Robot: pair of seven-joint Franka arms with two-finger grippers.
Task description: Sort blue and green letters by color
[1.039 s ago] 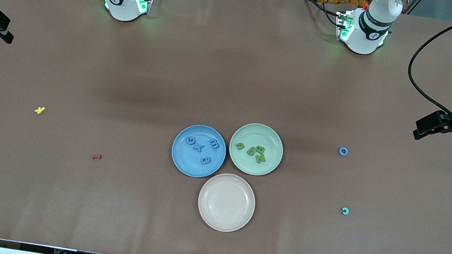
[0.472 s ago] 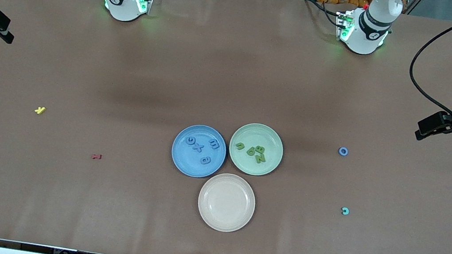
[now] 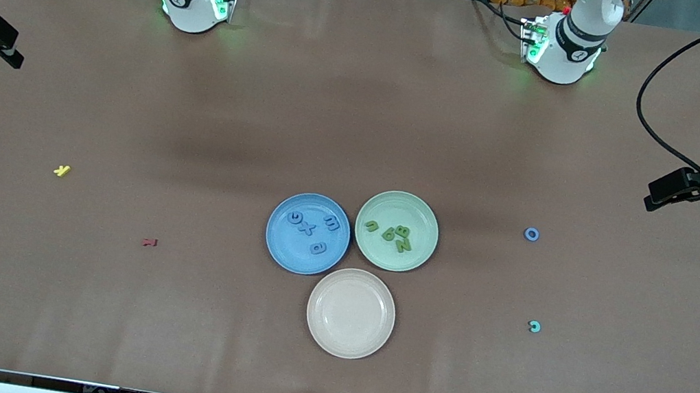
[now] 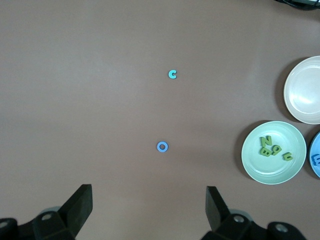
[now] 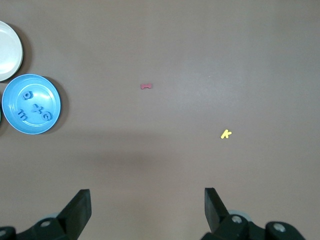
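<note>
- The left gripper (image 4: 149, 212) hangs high over the bare table at the left arm's end, its jaws spread wide with nothing between them.
- The right gripper (image 5: 147, 212) hangs high over the right arm's end of the table, jaws equally wide and empty.
- The blue plate (image 3: 275, 244) holds four blue letters (image 3: 311, 231), lying flat and apart from each other.
- The green plate (image 3: 426, 222), touching the blue plate on the side toward the left arm's end, holds a cluster of green letters (image 3: 394, 234); several of them touch or overlap, and one lies a little apart.
- The cream plate (image 3: 328, 339) sits nearer the front camera, just beside both other plates, with nothing in it.
- A blue ring letter (image 3: 531, 234) lies on the table toward the left arm's end, well apart from the plates.
- A teal letter (image 3: 534, 326) lies nearer the front camera than the ring.
- A yellow letter (image 3: 62, 170) and a dark red letter (image 3: 149, 241) lie toward the right arm's end, well apart from the plates.
- Open table separates every loose letter from the plates.
</note>
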